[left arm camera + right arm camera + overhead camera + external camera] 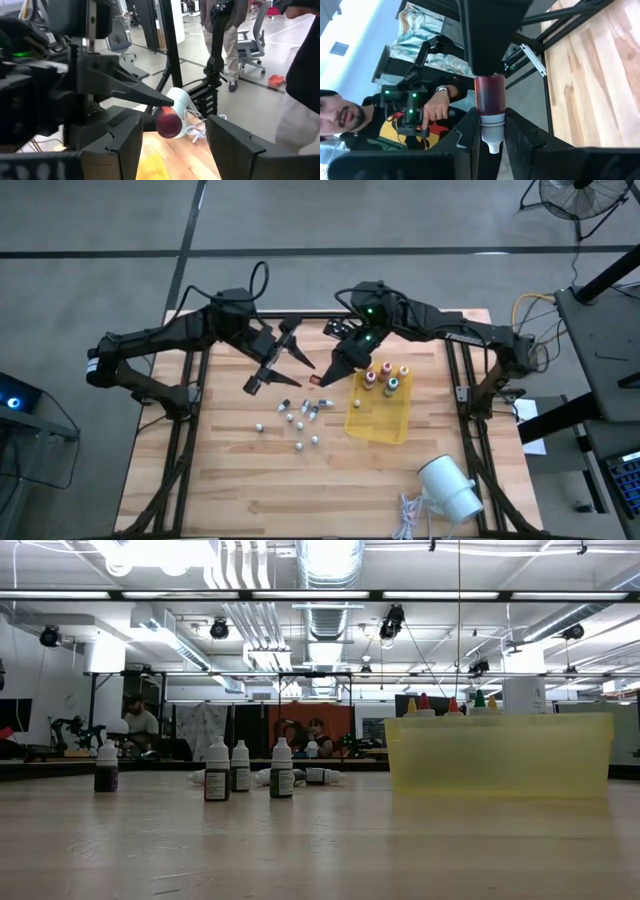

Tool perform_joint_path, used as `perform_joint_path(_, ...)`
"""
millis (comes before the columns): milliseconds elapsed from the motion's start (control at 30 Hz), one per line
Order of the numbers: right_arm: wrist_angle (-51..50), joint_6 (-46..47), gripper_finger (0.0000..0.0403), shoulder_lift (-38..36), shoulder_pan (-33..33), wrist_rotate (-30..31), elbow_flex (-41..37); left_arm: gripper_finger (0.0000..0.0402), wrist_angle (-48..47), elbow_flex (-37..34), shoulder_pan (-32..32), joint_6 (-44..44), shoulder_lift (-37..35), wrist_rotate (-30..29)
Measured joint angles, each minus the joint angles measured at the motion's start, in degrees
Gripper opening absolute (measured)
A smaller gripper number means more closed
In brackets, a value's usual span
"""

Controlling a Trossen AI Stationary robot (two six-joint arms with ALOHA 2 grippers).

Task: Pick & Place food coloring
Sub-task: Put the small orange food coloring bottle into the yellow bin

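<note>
The right gripper (492, 131) holds a small food coloring bottle (490, 107) above the bench (240, 480), its fingers (466, 131) pinching the white neck: dark red liquid fills the clear body, and a whitish dropper tip points out between the fingers. The left gripper (172, 137) faces it, fingers (239, 145) partly open, empty, with the bottle's round red base just ahead. Five coloured-top bottles (386, 376) stand in the yellow tray (385, 428); tiny whitish vials (298, 420) lie scattered on the wood beside it.
</note>
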Motion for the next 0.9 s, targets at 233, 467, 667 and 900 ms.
perform_joint_path(233,0.3,-0.3,0.0061,1.0,0.0,0.0,1.2,0.0188,-0.7,0.0,-0.2,-0.5,0.0,0.0)
perform_joint_path(467,0.6,-0.3,0.0061,1.0,-0.1,1.0,1.2,0.0188,-0.7,0.0,-0.2,-1.6,0.0,-0.5)
perform_joint_path(667,0.9,-0.3,0.0061,1.0,-0.2,1.3,1.1,0.0188,-0.7,0.0,-0.3,-2.3,0.0,-0.9)
perform_joint_path(900,1.0,-0.5,0.0061,1.0,-0.2,2.8,1.1,0.0188,-0.4,0.0,-0.3,-3.3,0.5,-4.2)
